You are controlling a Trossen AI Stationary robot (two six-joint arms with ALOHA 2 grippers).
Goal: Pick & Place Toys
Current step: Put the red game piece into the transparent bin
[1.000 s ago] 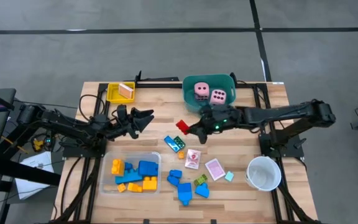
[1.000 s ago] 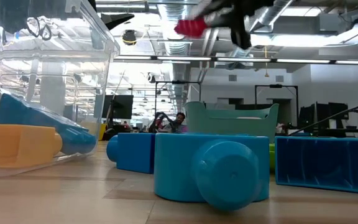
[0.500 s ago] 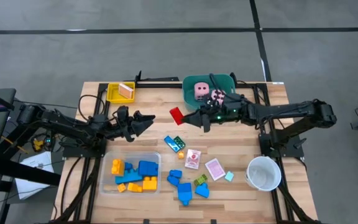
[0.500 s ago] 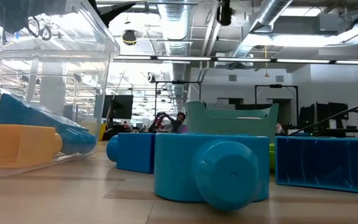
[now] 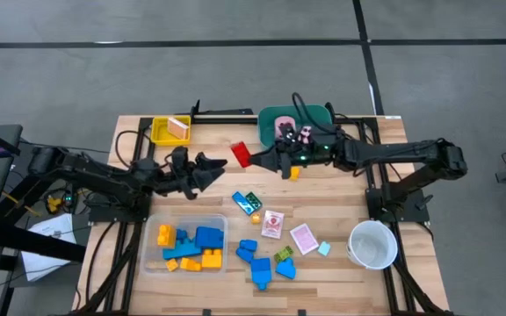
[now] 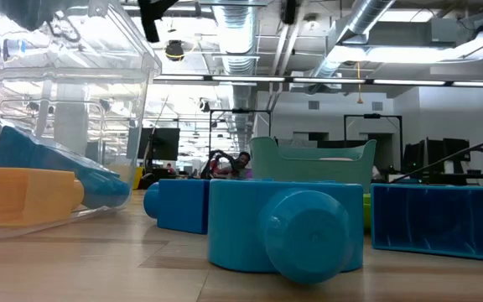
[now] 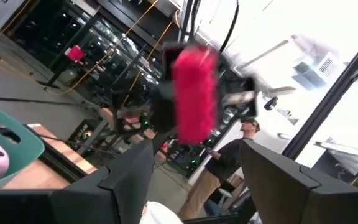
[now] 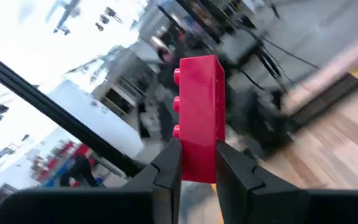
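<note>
Right wrist view: right gripper (image 8: pixel 197 163) clamps red block (image 8: pixel 199 118); high view adds left gripper (image 5: pixel 219 166) open, empty.

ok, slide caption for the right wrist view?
Right claw gripping a red block upright, held in the air.

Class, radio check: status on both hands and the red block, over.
Right hand shut on red block, held above the table. Left hand open, facing it, apart. Nothing between them.
</note>
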